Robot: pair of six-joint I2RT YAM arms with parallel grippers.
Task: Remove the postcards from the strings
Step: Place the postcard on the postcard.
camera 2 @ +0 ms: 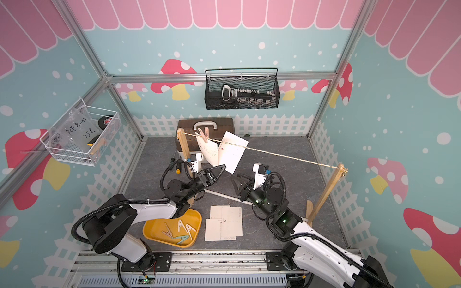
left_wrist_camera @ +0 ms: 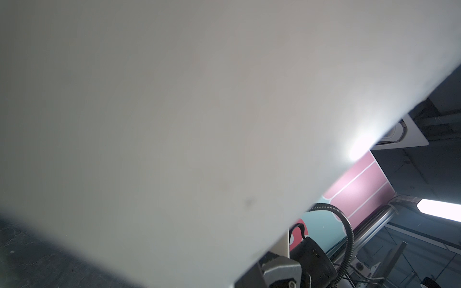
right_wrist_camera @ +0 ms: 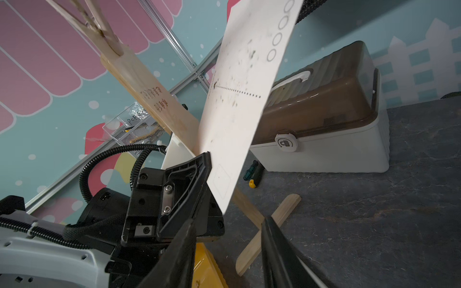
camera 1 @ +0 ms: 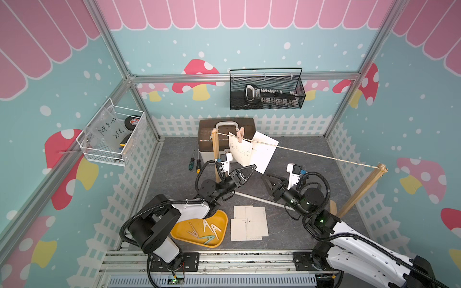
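Observation:
The string (camera 1: 324, 155) runs taut between two wooden posts. Near its left end a postcard (camera 1: 238, 152) hangs under a pink peg (camera 1: 240, 136). A second postcard (camera 1: 265, 154) leans across the string beside it, with no peg showing on it. My left gripper (camera 1: 252, 168) is shut on that second card's lower edge, and the card (left_wrist_camera: 174, 124) fills the left wrist view. In the right wrist view the same postcard (right_wrist_camera: 239, 99) shows its dotted line and circles. Just right of the card and lower, my right gripper (camera 1: 265, 180) (right_wrist_camera: 229, 222) is open and holds nothing. More postcards (camera 1: 249, 223) lie stacked on the table.
A yellow tray (camera 1: 179, 234) with several pegs sits front left. A brown-lidded toolbox (camera 1: 249, 124) stands behind the left post (camera 1: 215, 154), with screwdrivers (camera 1: 192, 163) beside it. A white rod (camera 1: 259, 199) joins the feet of the posts. The right post (camera 1: 361, 192) stands at right. Wire baskets hang on the walls.

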